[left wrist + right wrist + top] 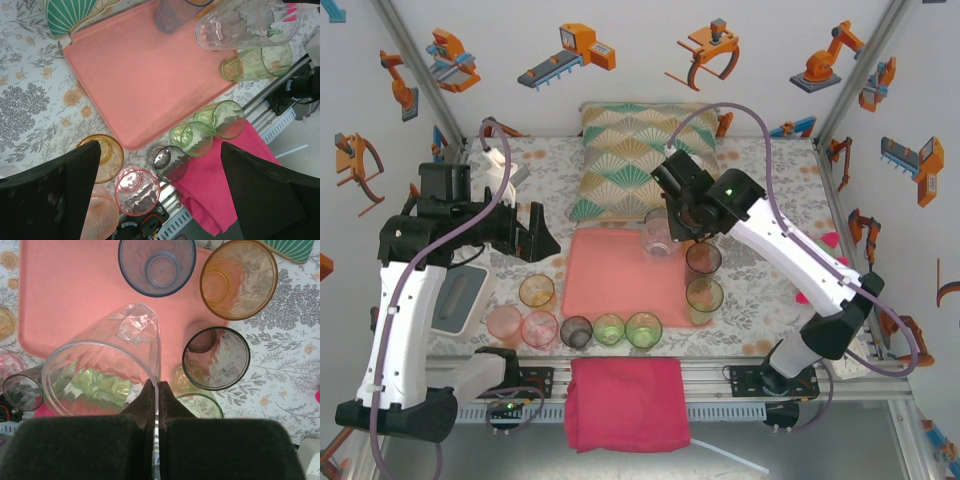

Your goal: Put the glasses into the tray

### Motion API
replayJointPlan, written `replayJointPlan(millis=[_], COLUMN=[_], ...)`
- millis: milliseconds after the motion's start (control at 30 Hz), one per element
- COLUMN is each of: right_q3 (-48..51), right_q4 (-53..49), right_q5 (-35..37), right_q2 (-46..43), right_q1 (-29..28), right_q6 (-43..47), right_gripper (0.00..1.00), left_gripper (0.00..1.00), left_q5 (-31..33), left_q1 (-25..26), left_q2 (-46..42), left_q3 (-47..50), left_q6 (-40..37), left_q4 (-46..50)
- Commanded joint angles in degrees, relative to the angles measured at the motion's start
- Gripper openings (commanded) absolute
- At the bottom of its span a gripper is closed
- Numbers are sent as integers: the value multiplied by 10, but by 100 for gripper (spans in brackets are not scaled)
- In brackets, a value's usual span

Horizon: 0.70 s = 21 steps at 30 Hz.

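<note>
one clear glass (107, 355) pinched by rim in right hand (156, 388) over tray (65, 290); left hand (159, 165) spread wide, empty.

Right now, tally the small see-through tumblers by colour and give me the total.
Green see-through tumblers: 3
Pink tumblers: 2
Amber tumblers: 2
Smoky grey tumblers: 2
Blue tumbler: 1
Clear tumbler, pinched in the right tool: 1
Total: 11
</note>
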State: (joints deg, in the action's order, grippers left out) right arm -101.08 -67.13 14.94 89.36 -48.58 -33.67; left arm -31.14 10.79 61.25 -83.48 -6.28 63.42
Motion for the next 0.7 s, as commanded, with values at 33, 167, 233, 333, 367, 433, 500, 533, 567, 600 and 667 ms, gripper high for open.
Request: replayJointPlan(millis=[33,167,233,333,367,433,500,533,567,600,667], right_q3=[15,35,49,67,72,81,94,102,109,116,124], right_q4=[45,56,67,80,83,86,94,101,105,109,112], right_q5=[8,13,10,10,10,11,7,5,4,6,8], right_q2=[-21,-16,-14,-13,-13,-12,-12,-14,-14,-13,-11], right_q1=[-7,-9,-11,-13,-13,-13,-13,-13,-13,-13,-13], right_q6=[-17,-20,-26,-29,-31,-35,-38,-40,-42,-44,-47], right_gripper=[0,0,0,0,0,0,0,0,0,0,0], left_gripper=[97,97,97,97,97,97,97,97,97,97,97], left_q5=[-12,-15,-18,-18,-18,-19,-20,-21,-22,-23,-24], left_q1=[-3,-4,-3,-3,-3,-4,-3,-3,-3,-3,-3], left_q2=[-12,-16,-19,-19,-19,-19,-19,-19,-19,-19,-21], left_q3=[10,16,17,17,17,17,18,19,21,23,24], left_q6=[-7,-9,-9,-11,-12,-12,-12,-12,-13,-13,-13], left_q4=[-1,1,3,3,4,5,5,5,5,5,4])
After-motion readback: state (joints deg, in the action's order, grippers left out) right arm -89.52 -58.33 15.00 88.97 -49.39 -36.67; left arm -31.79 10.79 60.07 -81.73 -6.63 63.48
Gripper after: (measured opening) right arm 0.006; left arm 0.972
